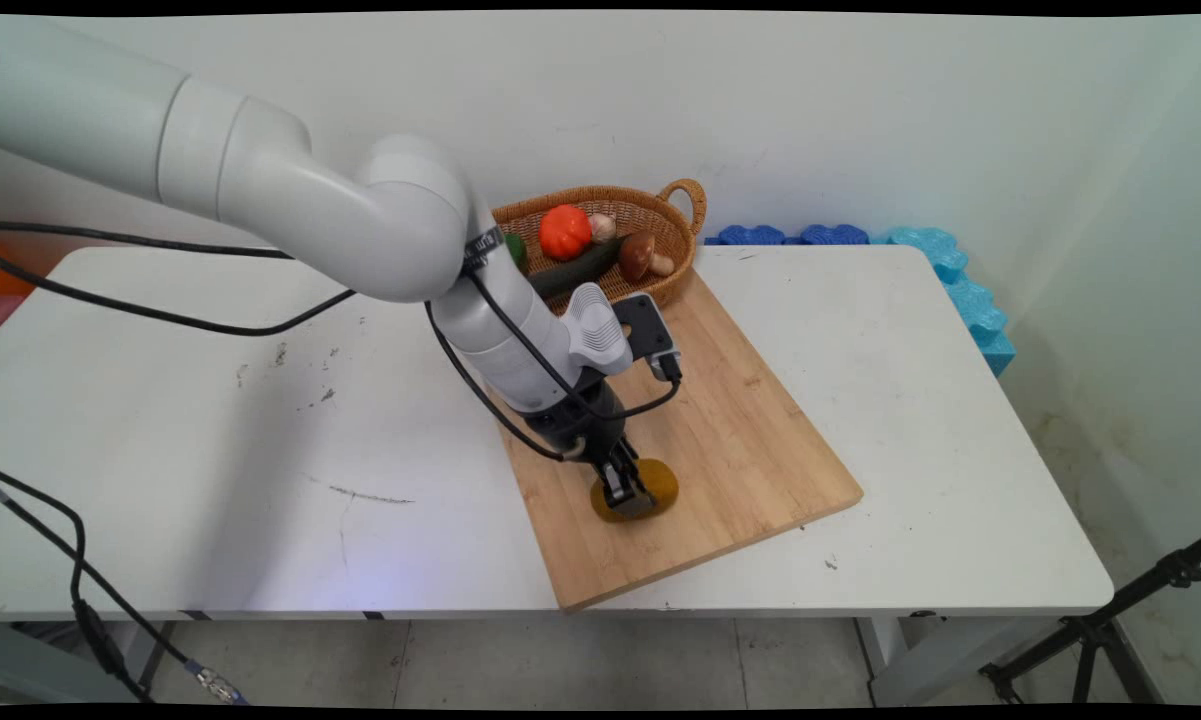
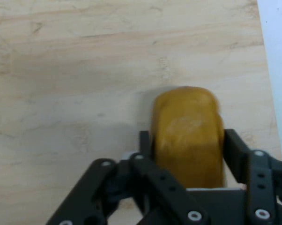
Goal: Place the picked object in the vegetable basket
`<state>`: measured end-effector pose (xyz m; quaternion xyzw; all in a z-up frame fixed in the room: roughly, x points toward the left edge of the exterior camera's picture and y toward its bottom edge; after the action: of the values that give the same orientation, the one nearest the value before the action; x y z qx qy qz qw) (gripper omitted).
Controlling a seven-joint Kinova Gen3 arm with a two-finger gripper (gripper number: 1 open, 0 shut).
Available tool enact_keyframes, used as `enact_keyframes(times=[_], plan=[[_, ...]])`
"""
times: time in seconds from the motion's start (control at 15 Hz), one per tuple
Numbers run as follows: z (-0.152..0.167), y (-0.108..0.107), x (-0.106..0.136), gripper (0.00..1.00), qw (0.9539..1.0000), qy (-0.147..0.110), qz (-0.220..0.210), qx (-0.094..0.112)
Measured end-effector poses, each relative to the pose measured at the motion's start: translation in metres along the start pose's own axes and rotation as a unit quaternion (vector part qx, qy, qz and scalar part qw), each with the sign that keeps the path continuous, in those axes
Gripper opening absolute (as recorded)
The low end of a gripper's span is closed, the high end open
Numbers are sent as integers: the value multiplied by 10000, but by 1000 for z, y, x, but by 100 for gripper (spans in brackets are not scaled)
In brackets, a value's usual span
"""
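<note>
A: Tool is down on the board, fingers closed snug on both sides of the potato. Holding it, looks like.

B: Potato where?

A: On the board, near its front-left part, well away from the basket at the board's far end. Can't tell if it's lifted or resting on the wood.

B: Risk?

A: My read: grip sits on the rounded flanks, so the potato could squirt out forward if the squeeze is off-centre. Hand view shows less than half of the potato sticking out past the fingertips, so the hold isn't shallow.

B: Anything else?

A: Board sits skewed, with its front corner right at the counter edge. A dropped potato could roll off that side. Cable loops close along the wrist, could snag on a twist.

B: Basket contents?

A: Tomato, cucumber, mushroom, garlic. All far from the tool, no clash there.
</note>
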<state>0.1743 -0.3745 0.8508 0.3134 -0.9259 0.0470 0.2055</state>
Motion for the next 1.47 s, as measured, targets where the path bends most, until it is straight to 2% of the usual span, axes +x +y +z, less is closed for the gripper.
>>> enact_keyframes(times=[0.33, 0.67, 1.07, 1.47], plan=[[1, 0, 4, 0, 10000, -6, 30, -25], [-22, -14, 21, 0, 9998, 146, -154, 9], [-74, -55, 50, 0, 9970, 412, -610, 231], [-107, -109, 66, 0, 9911, 559, -1028, 633]])
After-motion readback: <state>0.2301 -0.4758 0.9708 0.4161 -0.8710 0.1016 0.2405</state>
